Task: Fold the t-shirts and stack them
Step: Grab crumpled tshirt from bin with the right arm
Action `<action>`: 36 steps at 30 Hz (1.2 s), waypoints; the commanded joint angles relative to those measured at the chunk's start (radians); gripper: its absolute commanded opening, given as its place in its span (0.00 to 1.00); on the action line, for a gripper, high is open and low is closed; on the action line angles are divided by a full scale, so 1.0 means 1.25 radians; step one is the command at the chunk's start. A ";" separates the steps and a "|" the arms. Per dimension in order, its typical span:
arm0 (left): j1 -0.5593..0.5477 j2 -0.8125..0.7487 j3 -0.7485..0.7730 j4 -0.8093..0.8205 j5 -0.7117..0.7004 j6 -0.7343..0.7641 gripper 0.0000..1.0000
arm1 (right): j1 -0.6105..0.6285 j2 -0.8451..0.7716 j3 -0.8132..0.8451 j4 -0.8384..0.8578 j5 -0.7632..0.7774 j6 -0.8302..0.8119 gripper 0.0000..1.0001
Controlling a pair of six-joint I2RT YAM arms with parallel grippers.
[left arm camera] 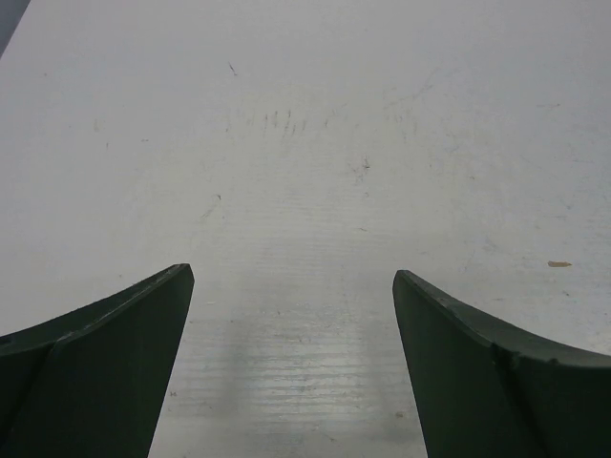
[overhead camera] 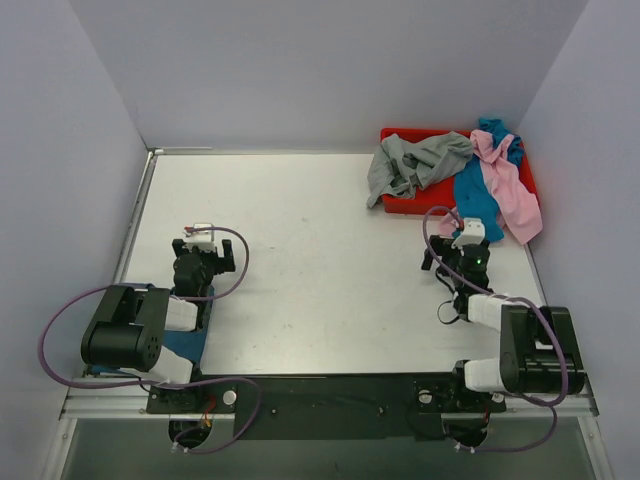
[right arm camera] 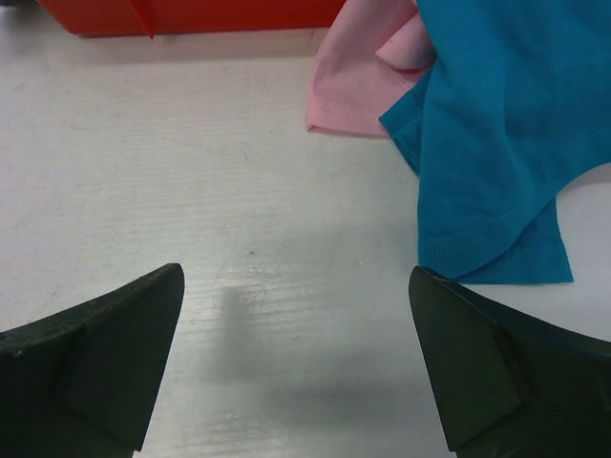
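The t-shirts lie in a heap at the far right. A grey shirt [overhead camera: 415, 160] drapes over the red bin's left side. A teal-blue shirt [overhead camera: 475, 195] and a pink shirt [overhead camera: 512, 190] hang over its front onto the table. A darker blue bit [overhead camera: 497, 128] shows at the heap's top. My right gripper [overhead camera: 460, 250] is open and empty just in front of the teal-blue hem. In the right wrist view the gripper [right arm camera: 296, 281] hangs over bare table, with teal-blue cloth [right arm camera: 496, 143] and pink cloth [right arm camera: 358, 76] ahead right. My left gripper [overhead camera: 205, 248] is open and empty at the left [left arm camera: 291, 286].
The red bin [overhead camera: 405, 205] stands at the far right corner and shows in the right wrist view [right arm camera: 191, 14]. White walls close in the table on three sides. A patch of blue cloth [overhead camera: 185, 345] lies under the left arm near its base.
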 commanded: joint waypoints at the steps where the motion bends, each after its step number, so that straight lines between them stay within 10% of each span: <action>1: -0.001 -0.018 0.016 0.016 0.014 0.004 0.97 | -0.004 -0.115 0.125 -0.204 -0.032 0.004 0.97; 7: 0.008 -0.029 0.028 0.003 0.064 0.005 0.97 | 0.051 -0.155 0.354 -0.391 -0.176 0.077 0.95; 16: 0.054 -0.051 0.598 -0.890 0.313 0.088 0.93 | 0.133 0.276 1.004 -0.795 -0.129 0.115 0.94; 24: 0.053 -0.093 0.647 -1.010 0.387 0.107 0.92 | 0.140 0.664 1.428 -1.006 -0.065 0.067 0.83; 29: 0.050 -0.088 0.656 -1.048 0.414 0.113 0.91 | 0.139 0.664 1.432 -0.983 -0.053 0.058 0.03; 36: 0.050 -0.115 0.677 -1.091 0.483 0.114 0.91 | 0.156 0.379 1.210 -0.816 0.014 0.004 0.00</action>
